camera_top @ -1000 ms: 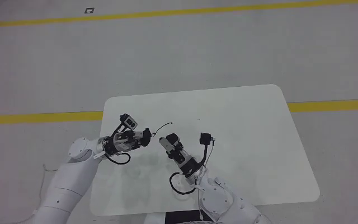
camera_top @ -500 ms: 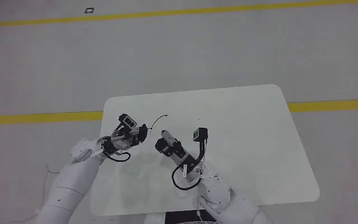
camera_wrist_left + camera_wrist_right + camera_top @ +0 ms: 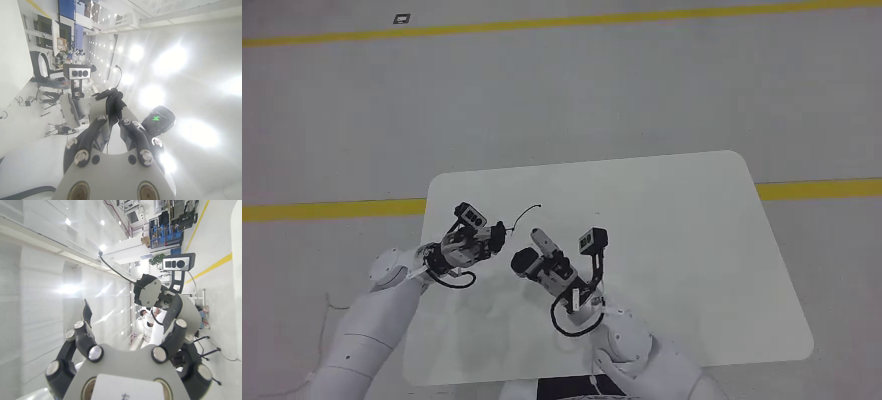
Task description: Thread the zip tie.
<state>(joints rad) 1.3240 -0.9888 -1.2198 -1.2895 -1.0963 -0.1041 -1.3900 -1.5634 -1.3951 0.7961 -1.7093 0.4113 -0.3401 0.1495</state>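
A thin black zip tie [image 3: 525, 213] is held up above the white table [image 3: 692, 220]. My left gripper [image 3: 495, 238] is shut on one end of it, and the free end curves up and away to a small head. In the left wrist view the zip tie [image 3: 120, 75] rises from the closed fingertips [image 3: 102, 95]. My right gripper [image 3: 519, 263] hangs just right of and nearer than the left one, open with nothing in it. In the right wrist view its two ribbed fingers [image 3: 87, 313] stand wide apart, with the left gripper [image 3: 149, 292] and the zip tie [image 3: 113, 269] just beyond them.
The bare tabletop stretches to the right and far side of both arms. Yellow floor lines [image 3: 542, 22] run behind the table.
My right gripper has moved left, closer to the left gripper. The left gripper with the zip tie shifted slightly left and away early on, then held still.
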